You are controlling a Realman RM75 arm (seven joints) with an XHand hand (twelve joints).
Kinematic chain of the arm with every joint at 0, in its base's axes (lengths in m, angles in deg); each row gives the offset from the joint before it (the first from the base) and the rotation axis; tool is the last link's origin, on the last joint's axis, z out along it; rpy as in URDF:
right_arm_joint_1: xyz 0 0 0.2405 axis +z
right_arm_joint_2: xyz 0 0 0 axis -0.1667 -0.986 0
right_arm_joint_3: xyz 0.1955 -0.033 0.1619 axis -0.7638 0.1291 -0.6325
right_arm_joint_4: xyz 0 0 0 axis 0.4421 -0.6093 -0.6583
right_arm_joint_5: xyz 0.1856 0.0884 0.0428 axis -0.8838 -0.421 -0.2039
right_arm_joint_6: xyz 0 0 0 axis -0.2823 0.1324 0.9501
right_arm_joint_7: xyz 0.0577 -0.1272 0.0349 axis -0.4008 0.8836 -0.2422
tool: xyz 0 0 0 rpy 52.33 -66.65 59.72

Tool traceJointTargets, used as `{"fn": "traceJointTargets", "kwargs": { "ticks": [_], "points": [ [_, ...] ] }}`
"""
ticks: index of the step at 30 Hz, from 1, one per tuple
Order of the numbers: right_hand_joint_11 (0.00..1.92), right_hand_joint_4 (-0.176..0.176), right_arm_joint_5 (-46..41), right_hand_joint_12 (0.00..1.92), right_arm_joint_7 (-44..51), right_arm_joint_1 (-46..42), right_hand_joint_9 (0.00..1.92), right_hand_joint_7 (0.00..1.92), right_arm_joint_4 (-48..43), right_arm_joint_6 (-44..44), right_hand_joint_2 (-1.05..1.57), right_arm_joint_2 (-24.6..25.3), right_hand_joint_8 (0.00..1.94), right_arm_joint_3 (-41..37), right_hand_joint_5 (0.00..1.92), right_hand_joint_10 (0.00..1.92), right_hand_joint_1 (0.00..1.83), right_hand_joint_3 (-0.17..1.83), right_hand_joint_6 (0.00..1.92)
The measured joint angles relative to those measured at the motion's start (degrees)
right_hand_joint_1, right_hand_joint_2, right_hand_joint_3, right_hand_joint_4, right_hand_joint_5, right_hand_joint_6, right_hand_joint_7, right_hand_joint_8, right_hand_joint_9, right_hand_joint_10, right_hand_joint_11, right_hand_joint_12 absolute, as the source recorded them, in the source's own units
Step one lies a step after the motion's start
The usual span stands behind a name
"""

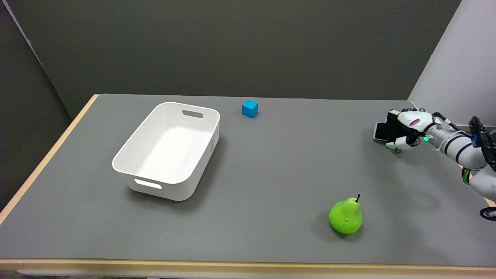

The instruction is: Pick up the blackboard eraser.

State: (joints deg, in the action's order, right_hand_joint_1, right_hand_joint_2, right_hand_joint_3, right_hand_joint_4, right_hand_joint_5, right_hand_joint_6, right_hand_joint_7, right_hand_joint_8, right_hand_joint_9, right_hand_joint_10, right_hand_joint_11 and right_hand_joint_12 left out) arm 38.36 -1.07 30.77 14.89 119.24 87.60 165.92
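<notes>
Black-and-white fingers [396, 124] wrapped round blackboard eraser [380, 131]

One head view — set above the table's [271, 162] near side — looks down and across.

The blackboard eraser [381, 131] is showing as a small flat block with a white edge and a dark face, sitting at the far right of the grey table. It is tilting up on one side, and its right part is lying hidden behind fingers.
</notes>
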Motion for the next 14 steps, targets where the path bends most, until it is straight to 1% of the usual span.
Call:
{"fn": "traceJointTargets", "kwargs": {
  "ticks": [5,12,13,14],
  "points": [
    [0.45,-0.176,0.1,1.78,0.3,-1.7,0.64,0.80,-4.7,1.6,1.24,0.3,1.44,-3.8,0.43,1.16,1.17,0.17,1.61],
    [0.49,-0.176,0.1,1.81,1.3,-3.5,0.67,0.81,-15.0,3.8,1.23,1.4,1.45,-8.6,0.44,1.20,1.17,0.17,1.59],
    [0.50,-0.176,0.1,1.81,1.4,-3.5,0.67,0.81,-16.4,4.1,1.23,1.7,1.46,-9.0,0.44,1.21,1.17,0.17,1.58],
    [0.53,-0.176,0.1,1.82,1.5,-3.5,0.71,0.81,-17.9,4.3,1.26,2.1,1.46,-9.3,0.44,1.19,1.17,0.11,1.58]
  ]
}}
